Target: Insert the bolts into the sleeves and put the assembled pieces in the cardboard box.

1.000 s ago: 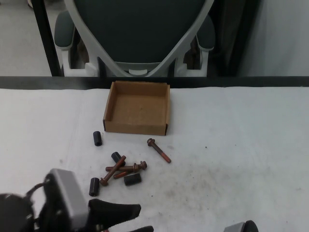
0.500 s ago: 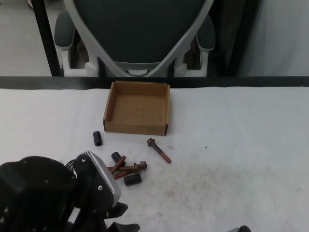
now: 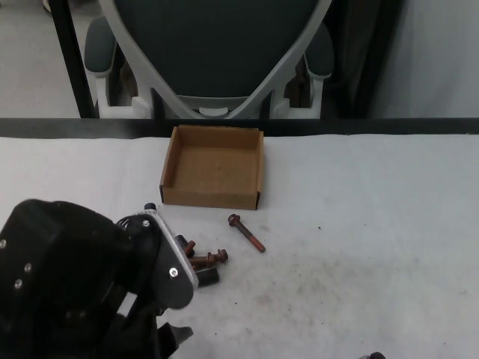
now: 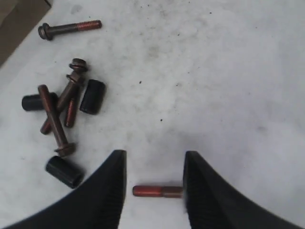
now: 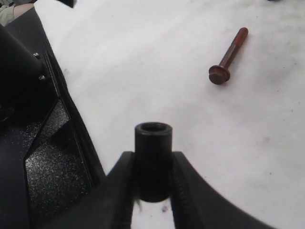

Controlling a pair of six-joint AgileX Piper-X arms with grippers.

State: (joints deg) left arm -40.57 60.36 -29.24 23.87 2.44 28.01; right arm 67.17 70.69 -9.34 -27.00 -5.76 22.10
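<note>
The right gripper [image 5: 152, 164] is clamped on a dark sleeve [image 5: 153, 140], which stands upright between its fingers above the near part of the bench [image 3: 374, 224], bore up and unobstructed. It looks like a short, stiff, smooth-walled tube, probably light, so the likely trouble is slipping or twisting in the pads rather than crushing. The hold below the rim suits it, since it leaves the mouth free for a bolt. A bolt [image 4: 155, 191] shows at the left gripper [image 4: 155, 153], threaded end bare and its head hidden; it is not gripped but merely lying on the bench beneath. Bolts of this sort are rigid and are best taken near the head, leaving the shank free to enter. The other parts sit in a pile [image 4: 62, 102] between the arms and the cardboard box [image 3: 209, 198]. There the bolts cross one another and crowd a spare sleeve [image 4: 92, 96], so pulling one out may drag its neighbours. A lone bolt [image 3: 245, 232] lies apart and looks an easier pick. The left arm [image 3: 75, 284] looms over the pile's near side in the high view and stands close beside the held sleeve, so the two arms have little room to meet. A chair [image 3: 217, 45] stands beyond the bench.
</note>
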